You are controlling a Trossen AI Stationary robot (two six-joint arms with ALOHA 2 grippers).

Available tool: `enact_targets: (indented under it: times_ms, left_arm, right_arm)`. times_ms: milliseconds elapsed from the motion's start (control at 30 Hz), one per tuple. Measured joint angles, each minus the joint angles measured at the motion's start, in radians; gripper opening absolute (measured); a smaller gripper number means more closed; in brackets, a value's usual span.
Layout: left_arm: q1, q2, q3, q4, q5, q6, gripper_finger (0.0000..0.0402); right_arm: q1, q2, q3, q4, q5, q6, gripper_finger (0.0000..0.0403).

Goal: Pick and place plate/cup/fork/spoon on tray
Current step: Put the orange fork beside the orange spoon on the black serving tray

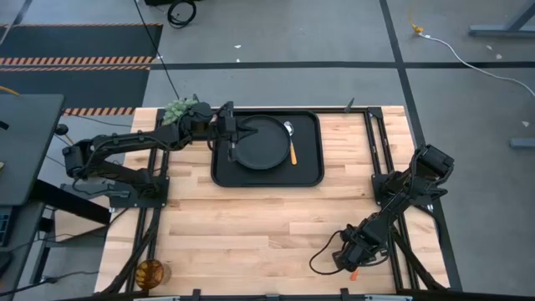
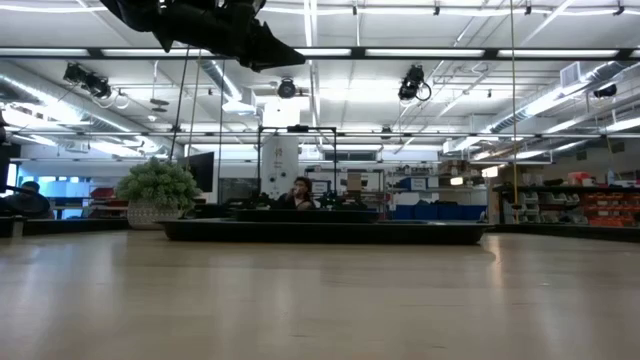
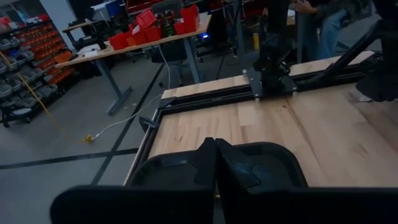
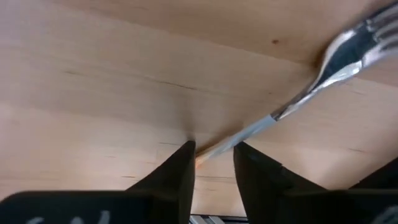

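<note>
Right gripper (image 4: 211, 155) is at the tabletop's near right corner, fingers either side of the fork (image 4: 336, 62) handle and not yet closed on it. Left gripper (image 1: 236, 130), fingers together, is over the tray's (image 1: 309, 171) left edge. Tray sits at the far edge and carries the plate (image 1: 261, 144) and spoon (image 1: 290, 138). Cup (image 1: 151, 272) stands at the near left corner

I see the light wooden table (image 1: 267, 226) carrying the black tray (image 1: 311, 171) directly beneath my left gripper (image 1: 236, 138), with the green plant ball (image 1: 178, 109) just behind that gripper. The amber cup (image 1: 152, 272) stands at the near left corner; the fork (image 4: 323, 68) lies under my right gripper (image 1: 349, 266)
</note>
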Motion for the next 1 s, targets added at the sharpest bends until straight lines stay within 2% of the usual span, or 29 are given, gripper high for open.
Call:
enact_targets:
  times_ms: [300,700,900,1000]
  left_arm:
    - [0.000,0.000,0.000,0.028,0.000,-0.051,0.0013]
    - [0.000,0.000,0.000,0.057,0.000,-0.006,0.0013]
    - [0.000,0.000,0.000,0.039,0.000,0.036,0.0013]
    - [0.000,0.000,0.000,0.019,0.024,0.047,0.0013]
  right_arm:
    - [-0.001,0.000,0.000,0.001,0.013,0.055,0.0079]
    - [-0.047,0.001,0.000,-0.018,0.005,0.067,0.0023]
    - [-0.095,0.004,0.029,-0.081,0.006,0.061,0.0027]
    - [-0.126,0.007,0.076,-0.167,0.050,0.016,0.0031]
